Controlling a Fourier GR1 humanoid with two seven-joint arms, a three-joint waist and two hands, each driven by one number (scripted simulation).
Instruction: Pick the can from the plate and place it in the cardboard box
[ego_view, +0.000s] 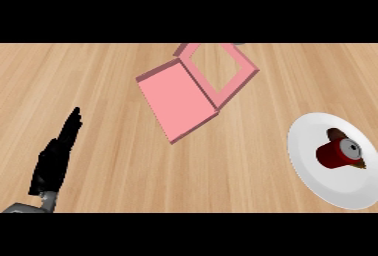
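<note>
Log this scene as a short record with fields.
can: red, standing upright on the plate
plate: white, right side of the counter
box: pink, open, lid flap folded out, upper middle
left hand: open, fingers straight, lower left, touching nothing
right hand: not in view
task state: can not yet picked

Bright, even light; small brown patches by can (336, 152) on plate (306, 150).

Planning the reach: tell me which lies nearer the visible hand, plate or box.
The pink box, open at top centre, lies nearer the left hand; the white plate holding the red can sits at the far right.
</note>
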